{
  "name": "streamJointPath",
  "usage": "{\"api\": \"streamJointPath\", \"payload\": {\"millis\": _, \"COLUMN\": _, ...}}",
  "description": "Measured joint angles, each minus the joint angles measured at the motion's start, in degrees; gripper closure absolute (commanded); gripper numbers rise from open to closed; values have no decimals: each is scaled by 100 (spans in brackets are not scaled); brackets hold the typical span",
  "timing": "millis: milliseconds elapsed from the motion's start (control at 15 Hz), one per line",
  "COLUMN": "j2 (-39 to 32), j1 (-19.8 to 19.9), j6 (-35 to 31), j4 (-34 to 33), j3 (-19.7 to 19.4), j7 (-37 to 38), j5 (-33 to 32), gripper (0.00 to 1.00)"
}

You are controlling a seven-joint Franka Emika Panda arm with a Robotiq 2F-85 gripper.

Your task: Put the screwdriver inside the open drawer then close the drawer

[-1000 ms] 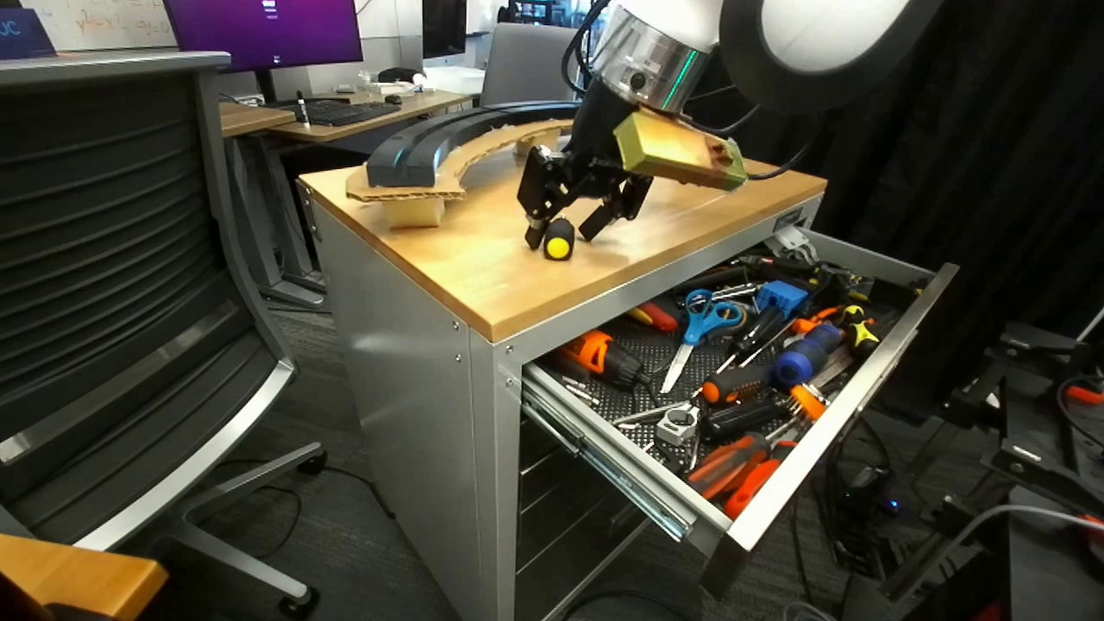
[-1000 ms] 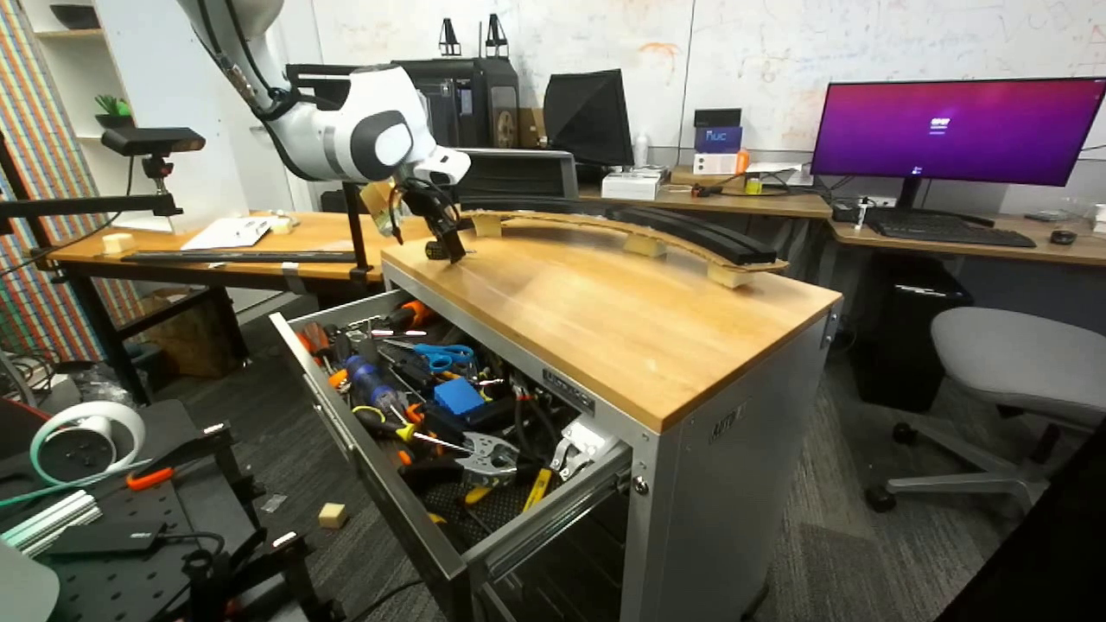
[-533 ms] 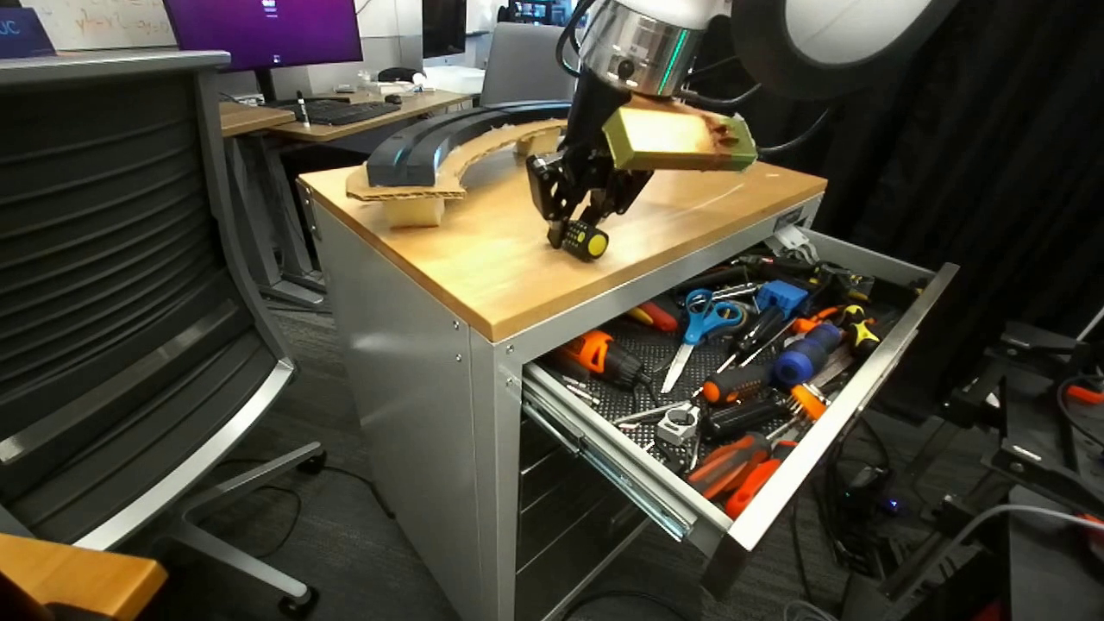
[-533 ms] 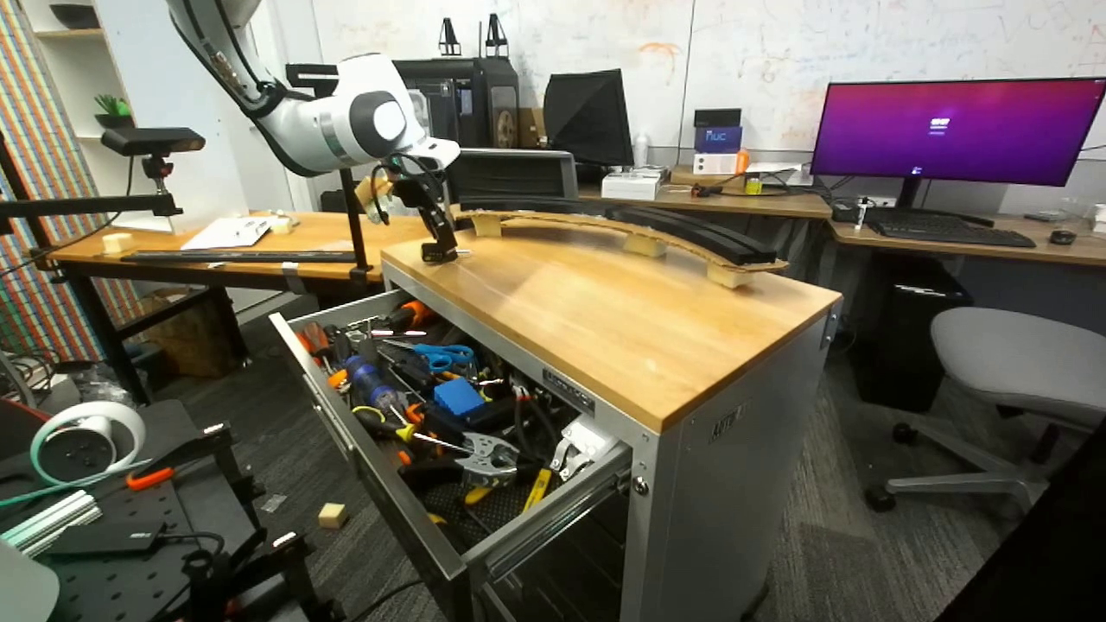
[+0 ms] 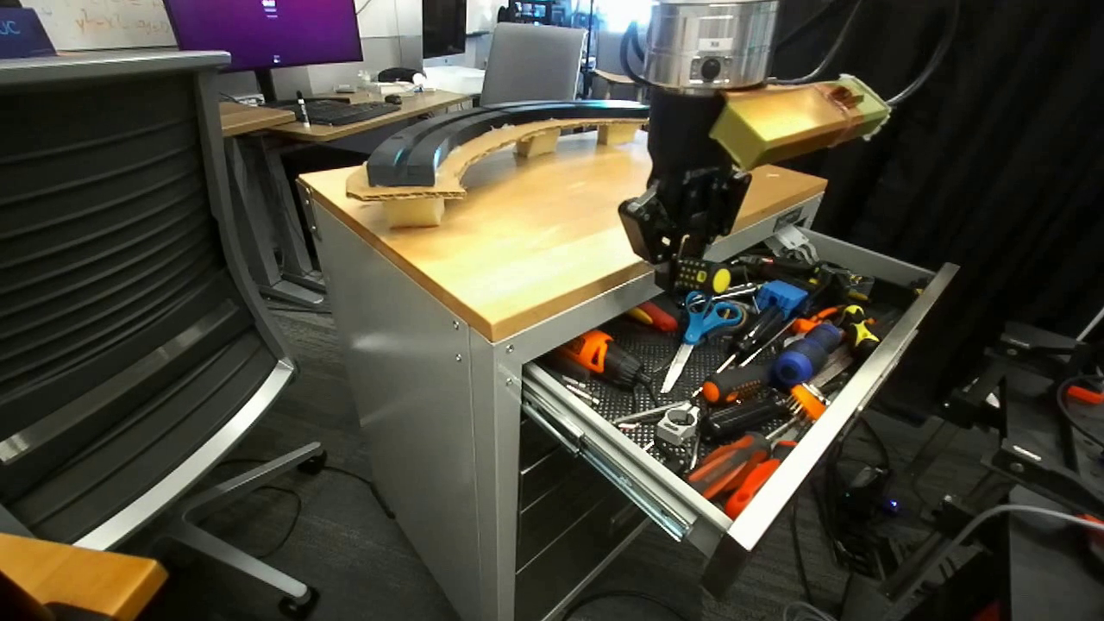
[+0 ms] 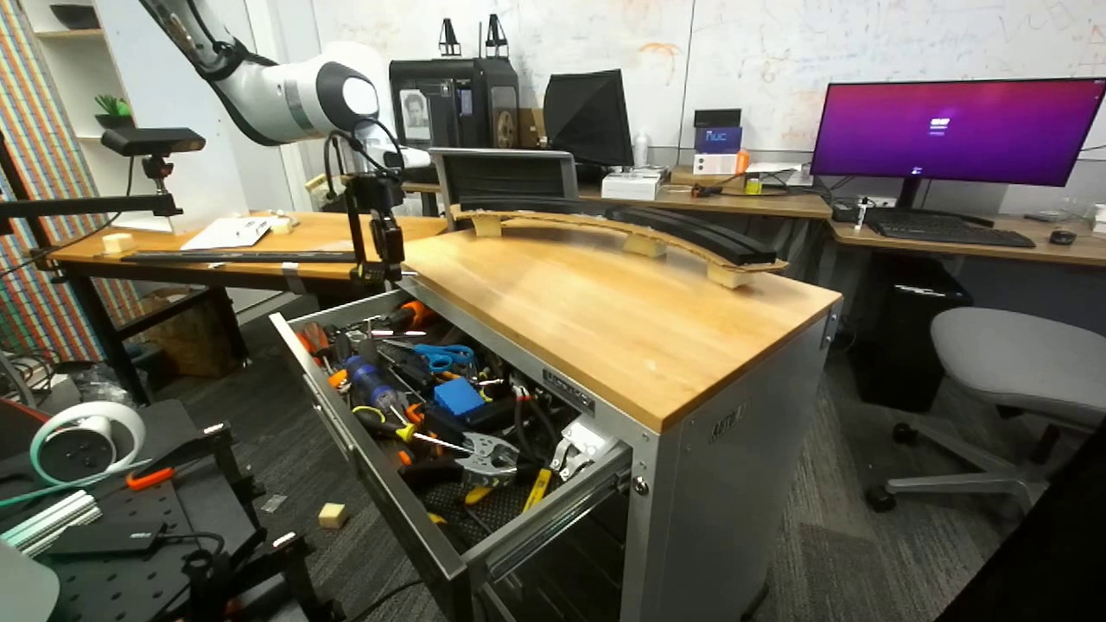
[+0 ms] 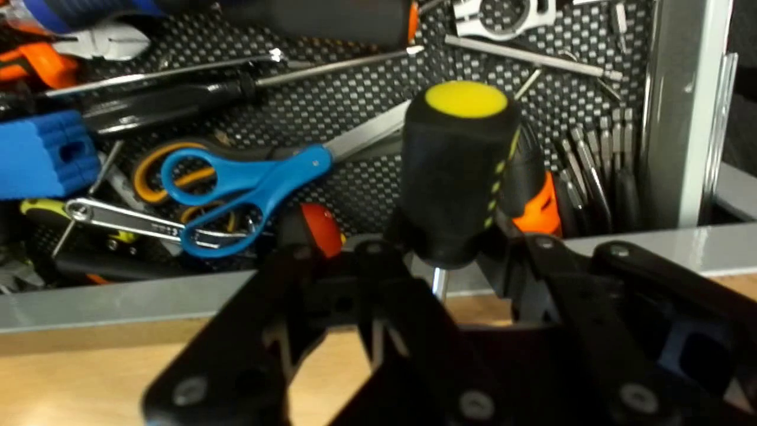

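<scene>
Drawer (image 5: 842, 404): nearest, at the right in an exterior view; standing well out from the grey cabinet (image 5: 414, 414), it leaves room to set something in from above.
Black mat (image 7: 331, 103): lines the drawer beneath the tools (image 5: 802, 358), probably to stop them sliding.
Screwdriver (image 7: 458, 171): in the air over the drawer, just out from the cabinet's front edge, blue scissors (image 7: 295, 177) lower down to its left in the wrist view. The handle points out over the mat, so the heavy end should drop inside. Stubby black handle flecked with yellow, round yellow cap; only a short bright bit of shaft shows.
Gripper (image 7: 449, 239): jaws sit as close as the handle lets them, a finger on either side near the shaft; thick handle rather than thin shaft should hold steadier.
Wooden top (image 5: 517, 250): farther, to the left; it bears a curved black track (image 5: 457, 129) on cardboard (image 5: 453, 179), propped on pale blocks (image 5: 414, 212), perhaps for height.
</scene>
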State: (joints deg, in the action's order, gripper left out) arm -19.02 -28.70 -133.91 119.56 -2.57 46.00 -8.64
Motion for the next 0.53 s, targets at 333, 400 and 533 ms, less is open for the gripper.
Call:
{"api": "streamJointPath", "payload": {"millis": 333, "j2": 126, "j1": 354, "j6": -257, "j4": 525, "j3": 264, "j7": 12, "j5": -452, "gripper": 7}}
{"api": "streamJointPath", "payload": {"millis": 400, "j2": 129, "j1": 437, "j6": -258, "j4": 594, "j3": 309, "j7": -13, "j5": -452, "gripper": 1}}
{"api": "streamJointPath", "payload": {"millis": 533, "j2": 157, "j1": 675, "j6": -215, "j4": 794, "j3": 457, "j7": -216, "j5": -196, "gripper": 0}}
